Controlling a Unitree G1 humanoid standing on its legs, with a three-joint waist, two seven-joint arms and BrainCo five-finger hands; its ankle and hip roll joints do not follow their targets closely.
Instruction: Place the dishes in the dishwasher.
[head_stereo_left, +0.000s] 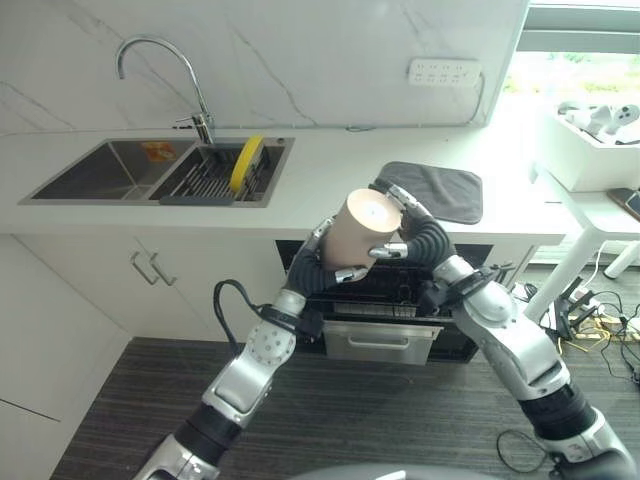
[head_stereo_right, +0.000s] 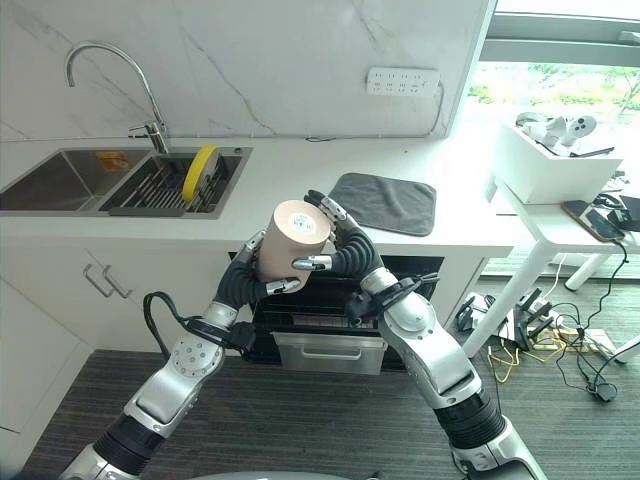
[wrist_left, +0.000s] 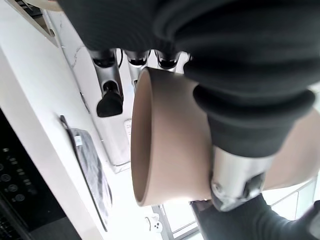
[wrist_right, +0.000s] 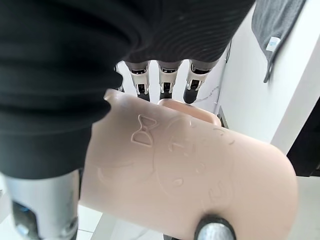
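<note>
While a beige, smooth-walled cylindrical cup (head_stereo_left: 360, 232) is held up at the centre of the head views, it is gripped by the left hand only. The left robot hand (head_stereo_left: 322, 262) is curled round the cup's lower left side, and the right robot hand (head_stereo_left: 408, 232) is held open round its right side, with silver fingers (head_stereo_left: 388, 250) laid across the wall. The cup is tilted, its flat base turned up toward the camera. In the right wrist view a faint bow pattern is seen pressed into the cup's wall. Below the cup, at centre frame, the dark open dishwasher (head_stereo_left: 390, 300) with a pulled-out steel drawer (head_stereo_left: 378, 342) is seen under the white tabletop (head_stereo_left: 330, 180). A dark grey folded cloth mat (head_stereo_left: 432, 190) lies on the tabletop to the right of the cup. At the upper left, a yellow round plate (head_stereo_left: 246, 163) stands on edge in the rack of the steel sink (head_stereo_left: 110, 172), beneath a curved chrome tap (head_stereo_left: 160, 75).
</note>
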